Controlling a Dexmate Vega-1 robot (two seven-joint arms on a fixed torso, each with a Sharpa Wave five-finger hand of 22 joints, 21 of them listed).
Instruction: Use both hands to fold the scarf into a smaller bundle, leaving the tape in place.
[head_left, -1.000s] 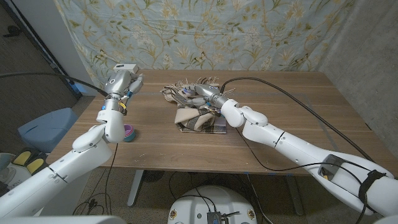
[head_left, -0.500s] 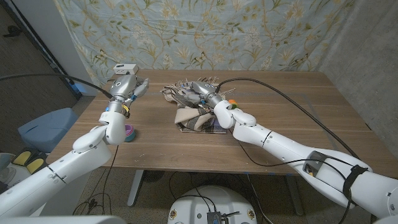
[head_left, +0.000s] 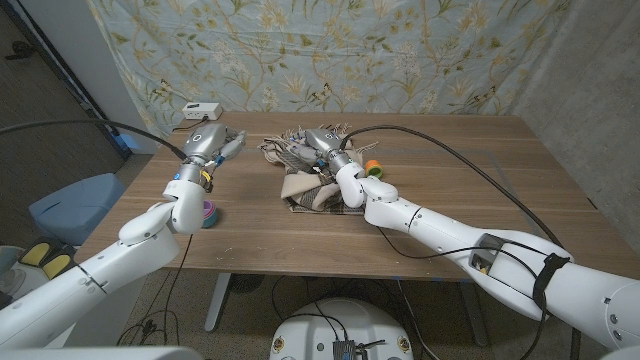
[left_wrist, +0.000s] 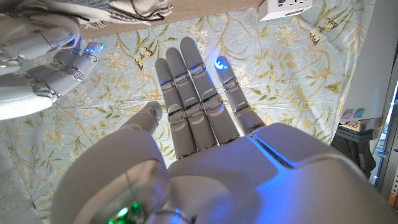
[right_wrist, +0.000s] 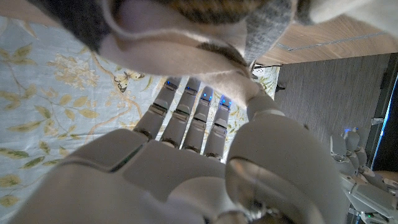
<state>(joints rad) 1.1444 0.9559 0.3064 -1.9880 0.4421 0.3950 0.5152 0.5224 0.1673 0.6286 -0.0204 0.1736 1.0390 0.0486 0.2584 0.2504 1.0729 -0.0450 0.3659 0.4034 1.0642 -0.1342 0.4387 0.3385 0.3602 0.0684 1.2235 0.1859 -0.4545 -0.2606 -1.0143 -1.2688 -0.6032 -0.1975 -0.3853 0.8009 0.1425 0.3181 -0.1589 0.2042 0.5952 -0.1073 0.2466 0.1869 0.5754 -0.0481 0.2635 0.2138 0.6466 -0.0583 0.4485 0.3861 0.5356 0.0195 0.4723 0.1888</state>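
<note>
The scarf (head_left: 315, 175) lies bunched near the middle of the wooden desk (head_left: 450, 215), toward its far side. It is soft woven cloth in beige, grey and cream, with a plaid patch at its near edge and a loose fringe of tassels along its far edge. Its folds are lumpy and uneven, with the near part lying flatter.

The right hand (head_left: 325, 145) reaches over the far part of the scarf, its smooth grey and white shell among the folds. In the right wrist view its fingers (right_wrist: 186, 112) lie straight and close together, and thick cream and grey folds of cloth hang just before their tips. Whether they clamp any cloth I cannot tell.

The left hand (head_left: 212, 140) is raised above the left part of the desk, well apart from the scarf. In the left wrist view its fingers (left_wrist: 189, 93) stretch out straight side by side, the thumb off to one side, and hold nothing. Small blue lights glow on the fingers.

A round roll of tape (head_left: 206, 213) with purple and teal bands sits on the desk near the left forearm. A small orange and green thing (head_left: 372, 167) sits just right of the scarf, beside the right wrist. A flat white box (head_left: 203, 111) rests at the far left corner. A cloth printed with pale leaves and butterflies (head_left: 330, 50) hangs behind the desk.
</note>
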